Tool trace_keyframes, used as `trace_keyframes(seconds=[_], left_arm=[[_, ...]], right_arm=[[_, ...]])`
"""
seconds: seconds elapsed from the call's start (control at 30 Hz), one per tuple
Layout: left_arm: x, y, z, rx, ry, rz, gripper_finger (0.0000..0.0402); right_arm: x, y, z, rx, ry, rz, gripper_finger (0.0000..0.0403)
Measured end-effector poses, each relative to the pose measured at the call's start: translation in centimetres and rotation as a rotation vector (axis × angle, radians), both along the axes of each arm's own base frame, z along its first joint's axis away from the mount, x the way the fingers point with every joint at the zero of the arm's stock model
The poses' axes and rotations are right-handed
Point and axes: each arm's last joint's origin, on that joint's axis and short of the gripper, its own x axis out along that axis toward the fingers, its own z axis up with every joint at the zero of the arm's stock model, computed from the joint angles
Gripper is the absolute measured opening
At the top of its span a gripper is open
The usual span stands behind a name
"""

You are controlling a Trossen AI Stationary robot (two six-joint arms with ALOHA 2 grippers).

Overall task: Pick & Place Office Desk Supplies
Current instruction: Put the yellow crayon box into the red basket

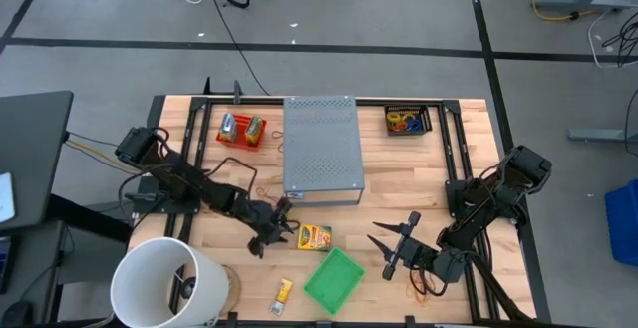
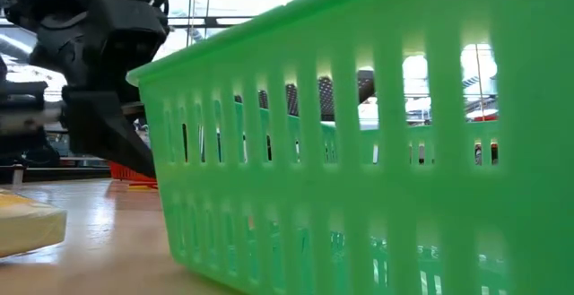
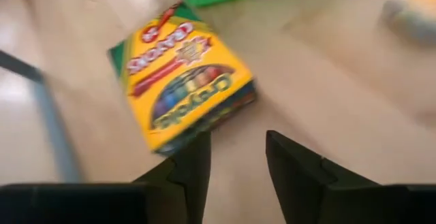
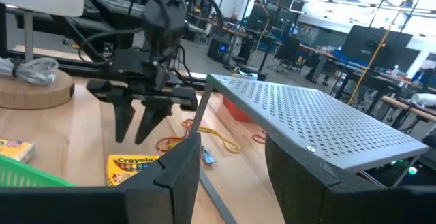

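left gripper hovering at crayon box, nothing held

green basket [image 1: 333, 278] sits at the near edge of the table, used here as the landmark. nearer the edge than the basket and to its left lies a small yellow packet [image 1: 283, 291]. just behind the basket's far-left corner lies the crayon box [image 1: 315, 236], flat, label up. left gripper [image 1: 270, 230] is right beside the box on the side away from the basket, fingers [image 3: 193, 167] apart with a gap between them, clamped on nothing; the box edge lies just ahead of the tips. right gripper [image 1: 395, 244] hangs to the basket's right, fingers apart, empty, waiting. farther back than the box stands the grey perforated box [image 1: 321, 149], with thin rubber bands [image 4: 208, 137] on the wood by its near-left corner.

handling guess: crayon box looks light, stiff cardboard, glossy so maybe slippery, crushable if squeezed hard. best hold across the narrow width near the middle, from above.
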Motion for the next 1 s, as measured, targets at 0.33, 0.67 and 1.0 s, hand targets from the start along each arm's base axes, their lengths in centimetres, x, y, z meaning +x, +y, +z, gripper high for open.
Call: trace_keyframes(seconds=[0.33, 0.67, 1.0], left_arm=[[-0.1, -1.3, 0.4, 0.295, -0.096, -0.085, 0.0243], [1.3, -2.1, -0.1, 0.534, -0.156, -0.21, 0.0245], [3.7, -3.1, -2.0, 0.715, -0.142, -0.331, 0.0211]], right_arm=[[0.0, 0.0, 0.0, -0.004, 0.001, -0.007, 0.0172], [0.0, 0.0, 0.0, -0.005, 0.0, -0.018, 0.0172], [0.0, -0.1, 0.0, -0.006, 0.0, -0.025, 0.0172]])
